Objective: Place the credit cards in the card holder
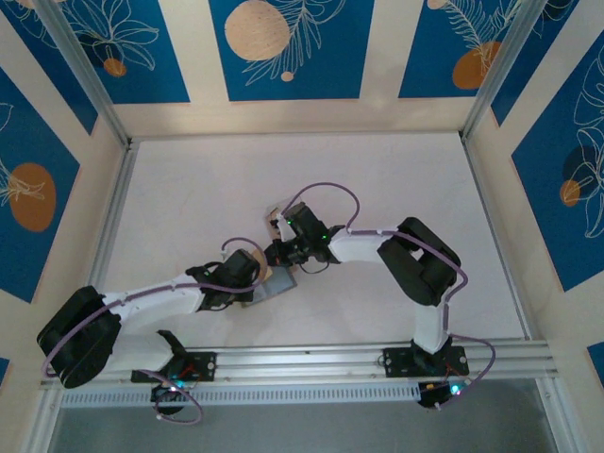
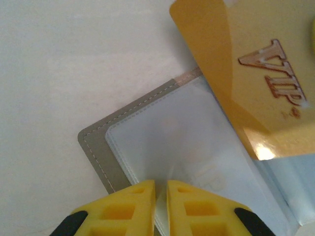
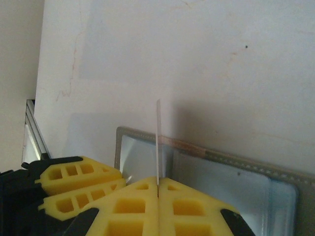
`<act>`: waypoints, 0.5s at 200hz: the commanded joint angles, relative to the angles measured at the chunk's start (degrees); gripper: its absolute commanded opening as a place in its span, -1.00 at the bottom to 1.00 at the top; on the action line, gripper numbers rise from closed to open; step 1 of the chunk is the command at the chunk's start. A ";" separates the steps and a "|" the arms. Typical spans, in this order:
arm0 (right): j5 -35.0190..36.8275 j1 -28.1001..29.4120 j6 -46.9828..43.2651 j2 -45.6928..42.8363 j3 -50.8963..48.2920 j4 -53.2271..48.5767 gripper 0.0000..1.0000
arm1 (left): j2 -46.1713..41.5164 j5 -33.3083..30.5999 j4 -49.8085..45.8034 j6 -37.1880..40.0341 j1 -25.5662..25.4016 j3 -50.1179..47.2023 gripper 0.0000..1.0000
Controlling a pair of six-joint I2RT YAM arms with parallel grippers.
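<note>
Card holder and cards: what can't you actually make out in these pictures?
Top view: the card holder lies mostly under the left arm and right arm, too small to show pockets.
Left wrist view: the gold card runs off the top and right edges.
Right wrist view: the gold card shows edge-on, face unreadable; the right jaws hide its lower end.

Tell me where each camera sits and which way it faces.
Top: above and behind, looking down at the table; left arm and right arm show.
Left wrist: on the left arm, facing wallet and gold card past the left gripper.
Right wrist: on the right arm, facing wallet past the right gripper pinching that card.
Wrist views share wallet, card.
</note>
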 commanded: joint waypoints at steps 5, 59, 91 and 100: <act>2.12 1.23 -1.04 -3.34 0.25 -5.12 -1.00 | 1.45 0.64 -3.88 -0.50 0.32 -2.23 -0.73; 1.56 1.11 0.13 -2.45 0.13 -3.14 -1.00 | 1.42 0.66 -3.74 -0.41 0.32 -2.25 -0.73; 2.46 1.15 -0.25 -1.46 0.53 -2.96 -1.00 | 1.11 0.72 -3.88 -0.32 0.29 -2.25 -0.73; 2.64 0.72 -0.26 -1.54 0.41 -2.76 -1.00 | 1.03 0.76 -3.85 -0.32 0.33 -2.25 -0.73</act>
